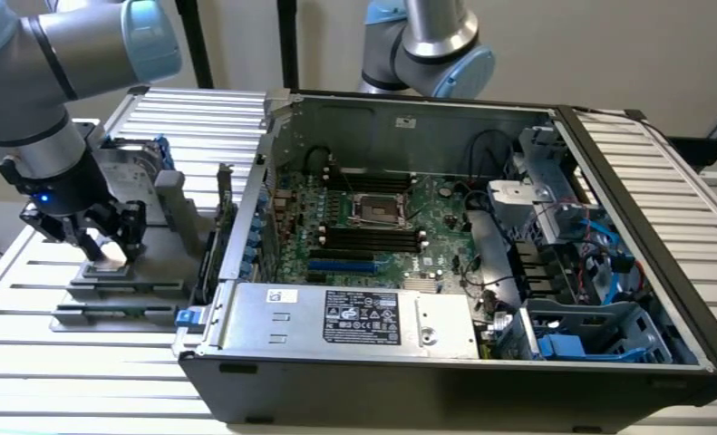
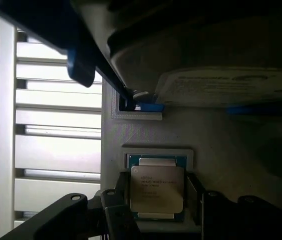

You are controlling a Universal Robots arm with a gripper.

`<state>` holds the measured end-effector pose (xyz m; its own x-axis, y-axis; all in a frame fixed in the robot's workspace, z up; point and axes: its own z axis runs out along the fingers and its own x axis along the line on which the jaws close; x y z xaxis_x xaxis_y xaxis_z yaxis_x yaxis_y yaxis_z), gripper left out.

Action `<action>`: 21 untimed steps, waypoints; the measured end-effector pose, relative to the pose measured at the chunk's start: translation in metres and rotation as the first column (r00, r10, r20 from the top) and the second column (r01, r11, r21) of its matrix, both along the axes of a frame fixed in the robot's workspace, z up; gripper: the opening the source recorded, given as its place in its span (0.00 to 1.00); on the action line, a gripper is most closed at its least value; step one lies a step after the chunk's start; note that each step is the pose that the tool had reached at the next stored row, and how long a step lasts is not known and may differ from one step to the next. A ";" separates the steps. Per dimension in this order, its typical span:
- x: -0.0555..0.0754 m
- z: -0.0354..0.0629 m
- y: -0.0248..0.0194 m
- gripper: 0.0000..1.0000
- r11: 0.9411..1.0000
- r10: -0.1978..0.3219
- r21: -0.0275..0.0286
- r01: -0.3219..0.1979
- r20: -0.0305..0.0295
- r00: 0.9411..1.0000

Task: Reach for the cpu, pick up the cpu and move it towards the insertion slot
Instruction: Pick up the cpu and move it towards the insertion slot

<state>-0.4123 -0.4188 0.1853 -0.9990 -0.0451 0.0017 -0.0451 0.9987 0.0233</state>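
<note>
The cpu [image 2: 156,192], a small square chip with a shiny silver top, lies flat in a pale holder [image 2: 158,152] on a grey fixture [image 1: 116,290] at the exterior view's left, outside the computer case. My gripper [image 1: 108,249] is lowered over it, and the cpu [image 1: 111,265] shows just below the fingertips. In the wrist view my gripper [image 2: 158,200] straddles the chip, with one dark finger [image 2: 122,195] on each side and thin gaps left; it is open. The insertion slot [image 1: 380,210], a silver-framed square socket, sits on the motherboard inside the case, near the exterior view's middle.
The open computer case [image 1: 648,181] holds black memory slots [image 1: 371,237], cables and a power supply [image 1: 352,317]. A silver hard drive with a blue bracket [image 1: 140,161] stands behind the fixture. A second arm [image 1: 437,45] hangs over the case's back. The slatted metal table [image 1: 80,372] runs beneath.
</note>
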 end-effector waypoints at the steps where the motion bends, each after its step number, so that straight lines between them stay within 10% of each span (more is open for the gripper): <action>1: 0.000 -0.0001 0.0000 0.55 1.000 0.000 0.000 0.000 0.000 1.000; 10: 0.000 0.0077 0.0001 0.55 1.000 0.000 0.000 0.000 -0.004 1.000; 21: 0.002 0.0508 0.0000 0.55 1.000 0.000 0.000 0.000 -0.012 1.000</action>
